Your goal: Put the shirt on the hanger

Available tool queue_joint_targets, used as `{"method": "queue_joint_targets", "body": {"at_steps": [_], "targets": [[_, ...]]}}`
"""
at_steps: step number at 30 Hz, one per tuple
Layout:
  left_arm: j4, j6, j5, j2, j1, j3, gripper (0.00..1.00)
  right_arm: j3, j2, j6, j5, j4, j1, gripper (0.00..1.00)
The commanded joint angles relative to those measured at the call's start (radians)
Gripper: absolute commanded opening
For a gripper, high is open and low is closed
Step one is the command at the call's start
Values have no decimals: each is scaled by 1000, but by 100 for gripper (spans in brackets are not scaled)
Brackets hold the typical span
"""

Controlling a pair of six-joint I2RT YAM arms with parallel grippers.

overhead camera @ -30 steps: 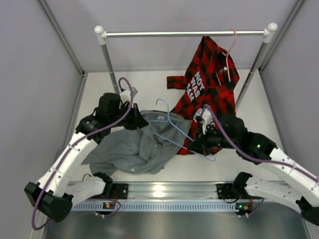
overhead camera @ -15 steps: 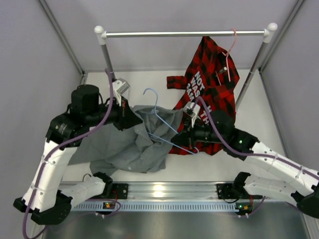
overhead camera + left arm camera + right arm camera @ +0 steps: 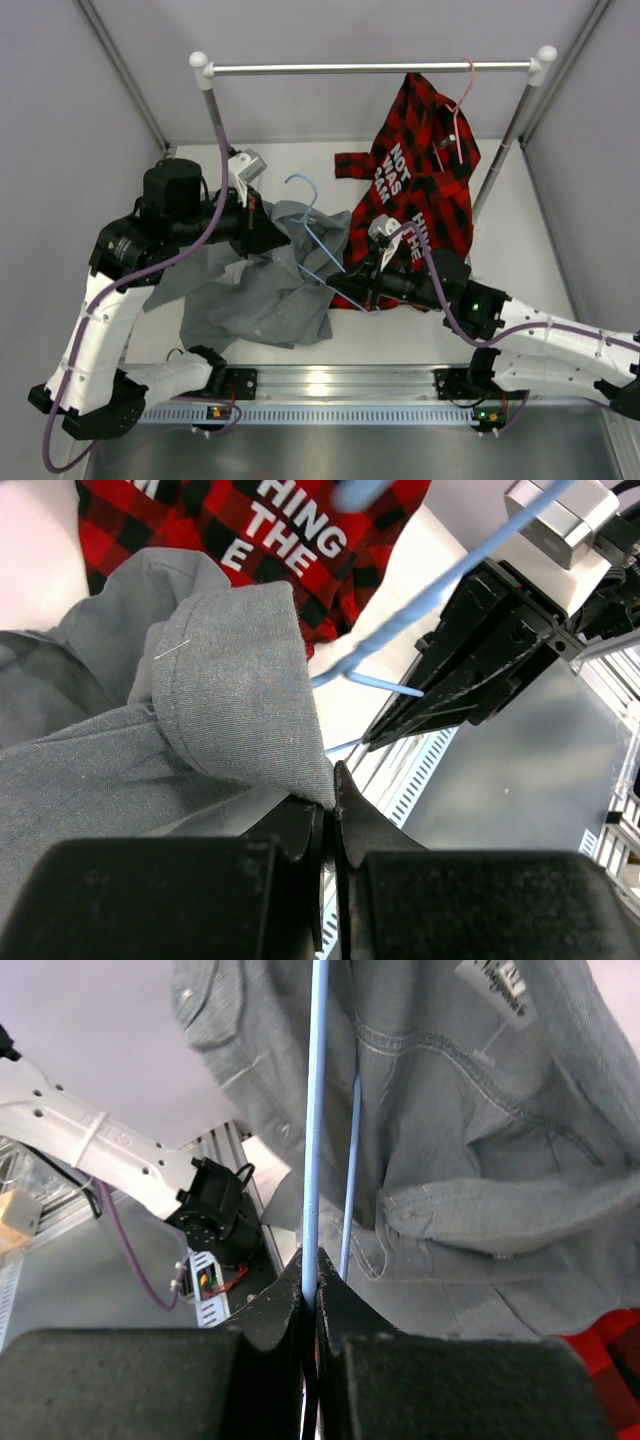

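Note:
The grey shirt (image 3: 265, 285) hangs lifted at table centre-left, its collar raised. My left gripper (image 3: 268, 232) is shut on the shirt's collar edge (image 3: 250, 680), held above the table. The light-blue hanger (image 3: 312, 225) is tilted over the shirt, hook at the upper left. My right gripper (image 3: 352, 290) is shut on the hanger's lower wire (image 3: 314, 1130), close to the shirt (image 3: 480, 1120). In the left wrist view the hanger (image 3: 430, 600) crosses in front of the right gripper's black body.
A red-and-black plaid shirt (image 3: 420, 170) hangs on a pink hanger (image 3: 462, 100) from the metal rail (image 3: 370, 68) at the back right. The rail's posts (image 3: 215, 120) stand at the back left and right. Grey walls enclose the table.
My left gripper has lifted the shirt collar up and back. My right gripper has carried the hanger left and nearer, toward the shirt.

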State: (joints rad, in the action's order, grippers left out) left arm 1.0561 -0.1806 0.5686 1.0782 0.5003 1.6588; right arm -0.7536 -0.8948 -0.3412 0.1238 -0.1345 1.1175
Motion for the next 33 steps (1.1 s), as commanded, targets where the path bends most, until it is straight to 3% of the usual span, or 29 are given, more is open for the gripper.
{"method": "queue_joint_targets", "body": {"at_steps": [1,10,17,25,29,30,31,33], "targets": [[4,13,34,-3,49,-7,0,-44,-32,18,-33,-137,11,0],[4,41,-50,-20,218,-14,0,36,-1,-30,-154,-275,11,0],[2,13,-134,54,228,73,0,60,-12,-1,-3,-364,15,0],[1,15,56,124,259,252,1,131,-36,-38,23,-588,15,0],[-2,44,108,147,287,234,17,103,-70,-42,28,-619,15,0],[2,55,109,146,291,225,25,102,-75,-44,27,-635,15,0],[1,64,111,143,297,225,44,105,-73,-47,19,-645,16,0],[-1,88,96,123,297,242,54,128,-61,-50,10,-678,16,0]]}}
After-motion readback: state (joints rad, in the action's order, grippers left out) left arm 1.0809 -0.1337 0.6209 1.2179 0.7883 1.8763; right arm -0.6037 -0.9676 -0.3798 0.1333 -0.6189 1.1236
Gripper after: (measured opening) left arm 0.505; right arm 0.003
